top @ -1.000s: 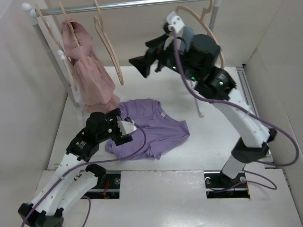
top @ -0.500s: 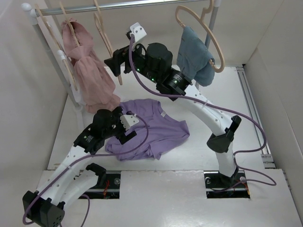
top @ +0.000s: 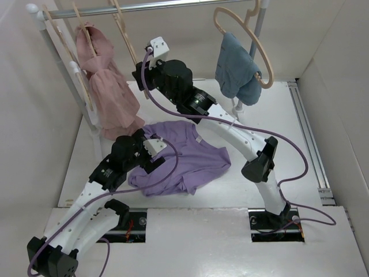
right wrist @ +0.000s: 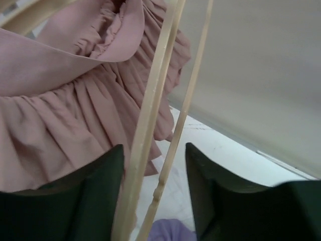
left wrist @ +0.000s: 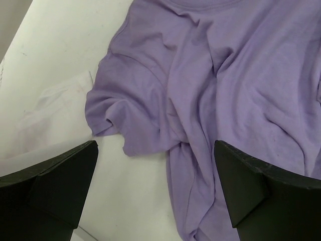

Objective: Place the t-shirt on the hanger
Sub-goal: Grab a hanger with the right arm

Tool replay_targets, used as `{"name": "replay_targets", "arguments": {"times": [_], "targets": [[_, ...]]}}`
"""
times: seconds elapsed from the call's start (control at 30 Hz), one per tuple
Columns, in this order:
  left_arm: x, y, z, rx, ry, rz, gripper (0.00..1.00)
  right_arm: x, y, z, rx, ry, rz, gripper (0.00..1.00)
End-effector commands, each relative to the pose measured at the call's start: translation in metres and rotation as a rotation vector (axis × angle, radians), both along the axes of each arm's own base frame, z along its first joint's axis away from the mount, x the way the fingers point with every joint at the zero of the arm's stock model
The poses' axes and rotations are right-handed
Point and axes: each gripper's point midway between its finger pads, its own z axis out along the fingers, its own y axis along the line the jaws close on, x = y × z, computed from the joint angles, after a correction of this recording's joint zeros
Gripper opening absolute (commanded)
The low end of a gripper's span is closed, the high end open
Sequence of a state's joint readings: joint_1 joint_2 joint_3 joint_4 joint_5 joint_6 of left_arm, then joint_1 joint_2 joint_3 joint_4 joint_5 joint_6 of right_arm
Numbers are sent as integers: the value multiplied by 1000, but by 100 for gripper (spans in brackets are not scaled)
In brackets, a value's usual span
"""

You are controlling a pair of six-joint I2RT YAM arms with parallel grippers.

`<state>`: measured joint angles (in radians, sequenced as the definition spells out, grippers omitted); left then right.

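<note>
I have the t-shirt (top: pixel 184 158) lying crumpled on the table (top: pixel 259 133) at the centre of the overhead view, collar toward the back, not on anything but the tabletop. My left gripper (top: pixel 151 156) hovers just over its lower-left edge. In the left wrist view that gripper (left wrist: pixel 155 150) is spread wide, a dark finger in each bottom corner, with a sleeve and folded purple cloth between them and nothing held. The hangers are carried by the rail (top: pixel 161 7) across the top of the frame. The hanger (top: pixel 125 43) hangs bare from it at upper centre-left. A second hanger (top: pixel 85 32) further left bears the pink garment (top: pixel 109 92), and a third hanger (top: pixel 260 55) at upper right bears the blue garment (top: pixel 236 72). My right arm reaches up and left, so the right gripper (top: pixel 141 75) sits at the lower end of the bare hanger. In the right wrist view its fingers are partly apart and straddle both pale wooden bars of the hanger (right wrist: pixel 150 115). The left finger (right wrist: pixel 95 201) lies just against the thicker bar. There is a gap on the other side, so I see no firm clamp.
</note>
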<state>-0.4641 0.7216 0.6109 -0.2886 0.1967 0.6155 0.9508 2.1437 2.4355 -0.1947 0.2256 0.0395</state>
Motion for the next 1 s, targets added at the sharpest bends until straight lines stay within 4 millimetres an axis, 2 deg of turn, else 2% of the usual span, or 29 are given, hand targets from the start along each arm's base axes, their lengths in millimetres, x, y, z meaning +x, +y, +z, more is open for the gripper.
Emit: {"name": "replay_targets", "arguments": {"times": [0.0,0.07,0.1,0.17,0.2,0.27,0.33,0.37,0.4,0.5,0.53,0.6,0.67,0.73,0.77,0.87,0.93,0.97], "targets": [[2,1,5,-29,-30,28,100,-5,-16,44,91,-62,-51,53],[3,3,8,-29,-40,36,100,-2,-12,38,82,-56,-51,48],[3,3,8,-29,-40,36,100,-2,-12,38,82,-56,-51,37],[3,4,8,-25,-42,44,100,1,-11,34,83,-54,-63,26],[3,4,7,-32,-38,48,100,1,-11,34,83,-54,-63,10],[5,5,9,-32,-48,57,100,3,-14,34,84,-52,-84,0],[5,6,11,-49,-47,76,100,4,-16,34,85,-51,-93,0],[6,7,13,-58,-51,90,100,2,-21,42,97,-57,-102,0],[6,7,13,-68,-44,97,100,3,-22,42,98,-56,-111,0],[6,6,17,-94,-49,107,100,-1,-42,60,131,-67,-158,0],[6,6,17,-94,-49,107,100,0,-45,55,123,-59,-170,0],[7,3,24,-114,-74,98,100,-10,-59,76,152,-92,-172,0],[8,3,22,-106,-80,93,100,-12,-63,73,125,-102,-177,0],[8,3,22,-106,-80,93,100,-17,-73,83,125,-126,-181,0],[8,3,22,-106,-80,93,100,-17,-75,79,117,-119,-191,0],[7,2,22,-110,-77,83,100,-22,-86,90,109,-155,-199,0],[7,0,26,-112,-74,75,100,-25,-93,90,95,-159,-212,0],[6,-2,21,-108,-53,65,100,-26,-96,92,95,-168,-214,0]]}}
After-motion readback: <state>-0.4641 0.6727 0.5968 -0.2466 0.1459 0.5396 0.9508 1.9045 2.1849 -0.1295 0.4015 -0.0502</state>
